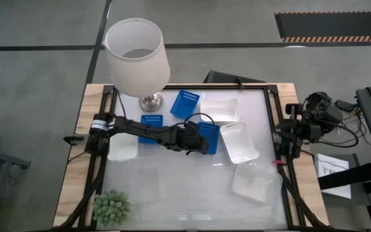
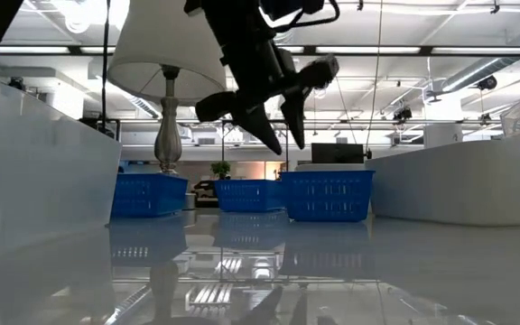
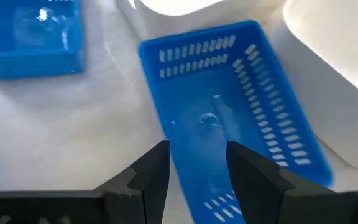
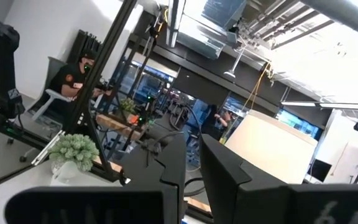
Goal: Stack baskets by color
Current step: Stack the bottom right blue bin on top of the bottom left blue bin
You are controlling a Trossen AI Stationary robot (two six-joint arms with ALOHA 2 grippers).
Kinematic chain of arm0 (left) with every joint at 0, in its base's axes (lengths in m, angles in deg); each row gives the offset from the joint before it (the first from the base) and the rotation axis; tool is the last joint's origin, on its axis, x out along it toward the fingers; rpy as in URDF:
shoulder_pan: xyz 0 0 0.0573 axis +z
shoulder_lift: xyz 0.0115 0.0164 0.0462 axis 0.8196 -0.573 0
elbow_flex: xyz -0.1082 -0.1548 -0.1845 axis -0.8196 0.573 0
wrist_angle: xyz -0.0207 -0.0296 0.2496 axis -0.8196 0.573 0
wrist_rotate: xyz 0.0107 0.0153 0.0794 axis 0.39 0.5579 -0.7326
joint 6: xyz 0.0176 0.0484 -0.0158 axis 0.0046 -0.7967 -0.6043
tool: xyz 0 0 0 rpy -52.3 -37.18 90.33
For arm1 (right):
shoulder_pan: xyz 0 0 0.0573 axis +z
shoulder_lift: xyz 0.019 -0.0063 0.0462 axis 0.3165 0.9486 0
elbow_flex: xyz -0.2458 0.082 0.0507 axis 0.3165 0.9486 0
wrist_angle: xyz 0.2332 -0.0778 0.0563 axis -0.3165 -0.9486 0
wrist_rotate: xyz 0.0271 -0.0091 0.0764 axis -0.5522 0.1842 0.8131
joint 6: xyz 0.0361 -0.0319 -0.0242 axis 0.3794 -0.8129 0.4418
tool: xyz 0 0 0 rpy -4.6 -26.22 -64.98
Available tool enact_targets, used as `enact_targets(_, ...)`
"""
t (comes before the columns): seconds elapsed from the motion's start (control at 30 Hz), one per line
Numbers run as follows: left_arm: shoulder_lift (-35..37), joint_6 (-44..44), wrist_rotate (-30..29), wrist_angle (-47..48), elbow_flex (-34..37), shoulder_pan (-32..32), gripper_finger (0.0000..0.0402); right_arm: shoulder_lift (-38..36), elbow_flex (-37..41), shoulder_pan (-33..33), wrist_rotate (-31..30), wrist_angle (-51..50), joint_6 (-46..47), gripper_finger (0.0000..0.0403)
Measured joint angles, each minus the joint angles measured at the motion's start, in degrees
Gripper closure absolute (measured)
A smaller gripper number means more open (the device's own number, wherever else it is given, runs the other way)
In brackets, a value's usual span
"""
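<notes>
At table centre, the left gripper (image 1: pixel 201 143) hangs above a blue basket (image 1: pixel 209 136), fingers spread and empty, one each side of its left long wall in the wrist view. Judgement: descend squarely, pinch that thin slotted wall and lift level, since flared plastic likely slips. Left of it, two more blue baskets (image 1: pixel 151 125) (image 1: pixel 185 103) offer stacking targets. Rightward lie smooth white baskets (image 1: pixel 239 142). At the right edge, the right gripper (image 4: pixel 191 180) waits, nearly closed, holding nothing.
</notes>
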Motion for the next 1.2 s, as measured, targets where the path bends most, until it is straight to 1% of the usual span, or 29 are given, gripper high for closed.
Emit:
enact_targets(0.13,0.0,0.0,-1.4,-0.8,1.8,0.7,0.0259,0.0,0.0,0.0,0.0,-0.7,0.6,0.0365)
enact_targets(0.37,0.0,-0.5,-1.3,-9.9,6.2,1.0,0.0259,0.0,0.0,0.0,0.0,-0.7,0.6,0.0365)
enact_targets(0.57,0.0,-0.4,-1.3,-11.5,8.7,1.2,0.0259,0.0,0.0,0.0,0.0,-1.0,0.6,0.0365)
enact_targets(0.73,0.0,-0.5,-1.3,-18.0,12.6,1.5,0.0259,0.0,0.0,0.0,0.0,-1.0,0.5,0.0365)
enact_targets(0.9,0.0,-0.3,-1.2,-20.7,15.3,1.5,0.0260,0.0,0.0,0.0,0.0,-1.3,0.5,0.0365)
enact_targets(1.03,0.0,-0.3,-1.1,-21.1,15.3,1.5,0.0282,0.0,0.0,0.0,0.0,-1.4,0.5,0.0365)
enact_targets(1.2,0.0,-0.4,-1.2,-20.8,15.3,1.5,0.0340,0.0,0.0,0.0,0.0,-1.5,0.4,0.0365)
